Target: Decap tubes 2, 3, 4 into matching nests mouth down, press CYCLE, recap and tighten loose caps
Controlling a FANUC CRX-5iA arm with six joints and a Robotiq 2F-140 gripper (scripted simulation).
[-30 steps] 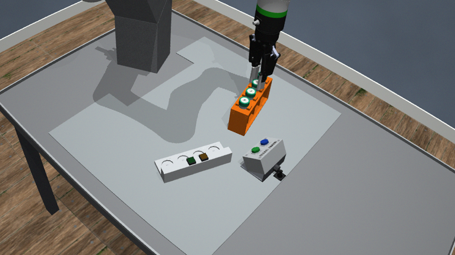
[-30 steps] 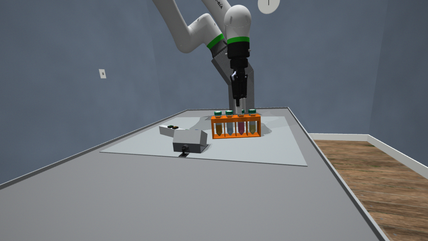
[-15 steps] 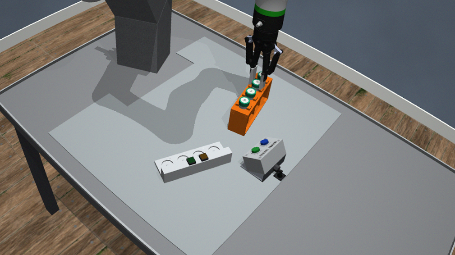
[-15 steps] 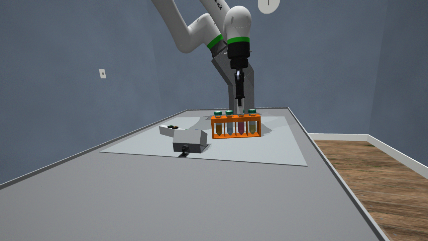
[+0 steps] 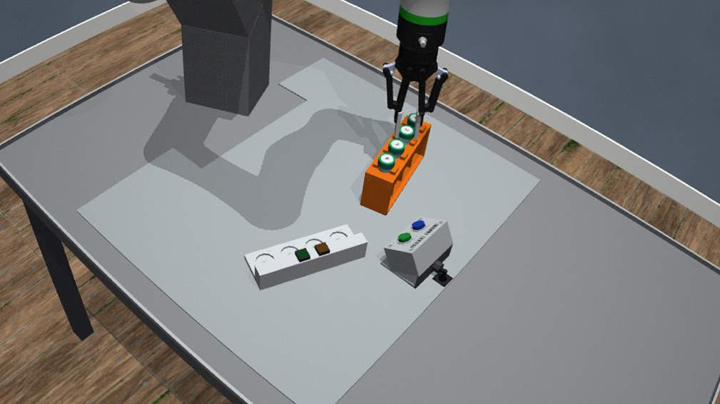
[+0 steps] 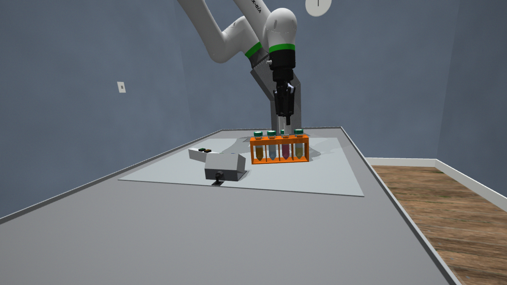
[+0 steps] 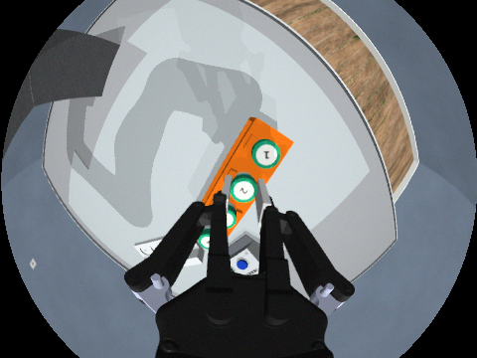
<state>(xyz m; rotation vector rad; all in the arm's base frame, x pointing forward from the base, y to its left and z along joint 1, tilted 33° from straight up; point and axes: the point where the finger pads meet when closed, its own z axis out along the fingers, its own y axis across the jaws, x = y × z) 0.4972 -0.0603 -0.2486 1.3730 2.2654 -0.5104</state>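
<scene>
Grips, with the black two-finger gripper point(image 5: 408, 123) pointing straight down from the white arm, the round green-rimmed screw cap of tube 2 point(image 7: 244, 189), jaws closed against its sides from either flank. Finds that cap on its tube, second from the far end of the orange decapping station point(image 5: 380, 194) in the top view and third from the left in the exterior view, mostly hidden there behind the grey finger pads point(image 6: 281, 124). Shows the other three green caps seated on their tubes: the cap of tube 1 point(image 7: 266, 153) just beyond the fingers in the wrist view, the caps of tube 3 point(image 5: 395, 145) and tube 4 point(image 5: 385, 160) on the near side in the top view. Cannot tell whether any cap stands higher than its neighbours, and cannot read the numbers on the dots from the top view. Reveals through the station's front a pink liquid point(image 6: 285, 151) under the gripped cap. Places the long white cap tray point(image 5: 286, 273) well apart from the station on the pale grey mat point(image 5: 185, 218), all four round nests holding no caps, with a dark green square lamp point(image 5: 301, 254) and a brown square lamp point(image 5: 321, 249) on it. Puts the grey sloped key box point(image 5: 415, 260) just beside the tray's end, with the round blue key point(image 5: 418, 224) and the round green key point(image 5: 403, 237) on top.
</scene>
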